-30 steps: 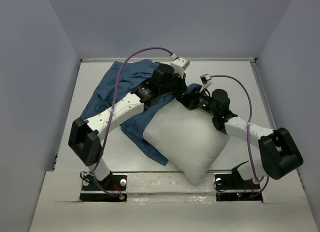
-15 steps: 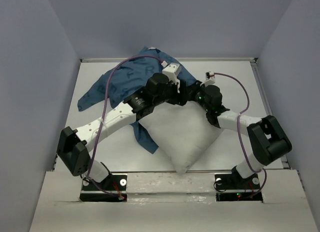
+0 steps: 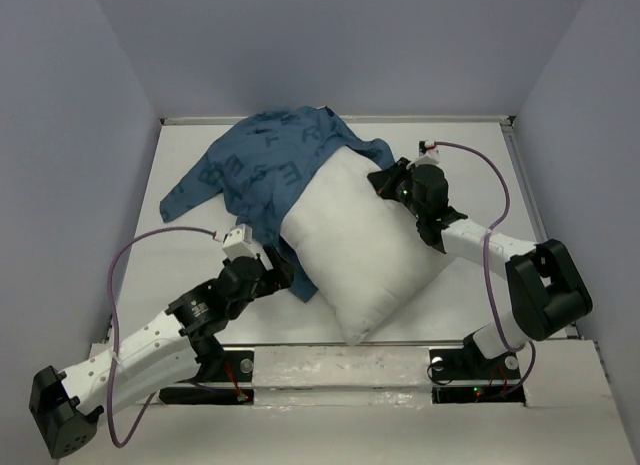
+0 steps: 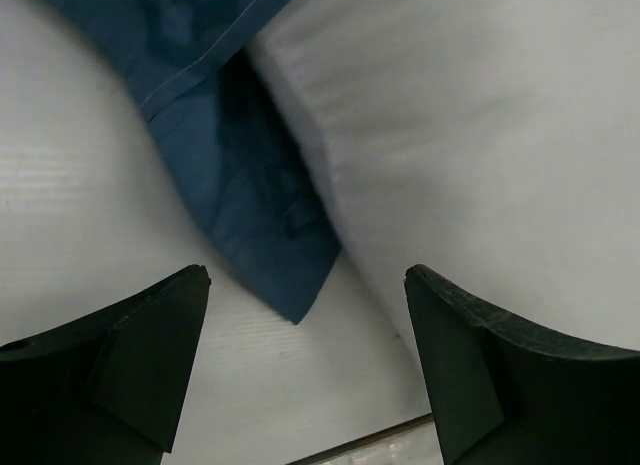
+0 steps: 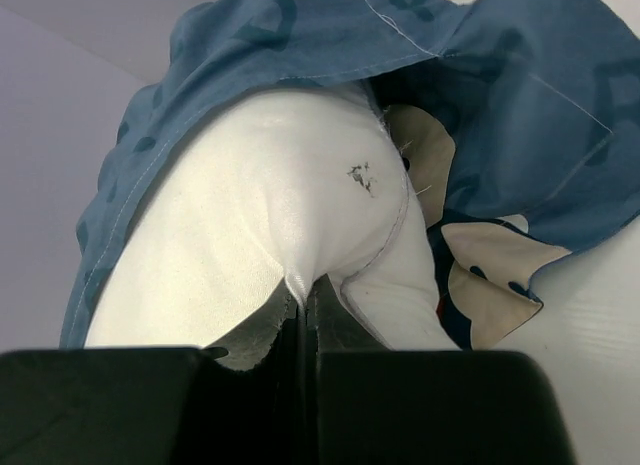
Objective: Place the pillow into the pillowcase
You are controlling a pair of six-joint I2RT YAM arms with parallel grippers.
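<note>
Pillow [image 3: 365,250] is lying diagonally mid-table, one corner pointing at 6 o'clock toward the arm bases. Only its 12 o'clock end is covered by the pillowcase [image 3: 265,165]. The rest of the case is bunched out at 10–11 o'clock, and a strip is trapped under the pillow's 8 o'clock edge. Roughly a quarter in, judged from the top view.

Right gripper [image 3: 385,178] is clamped tight on a small fold of pillow fabric near the 1 o'clock corner; the pinch is seen clearly in the right wrist view [image 5: 305,295]. Left gripper [image 3: 275,270] is spread wide with nothing in it, moving fast at the pillow's 8 o'clock side. A hemmed case corner and the pillow flank are seen just ahead of its fingers [image 4: 150,355].

Risks from here:
- The case is not held by anything. If the pillow is pushed toward 12 o'clock by the right arm, the case is likely dragged along the table [image 3: 480,155] instead of being slid on.
- The right pinch is thin. It could be pulled off under load, and the covered end lost.
- With the case hem touching the pillow flank, both could be caught in one left grab, or only one layer of the opening, so the mouth gets closed.
- The trapped strip could hold the case back when it is pulled.
</note>
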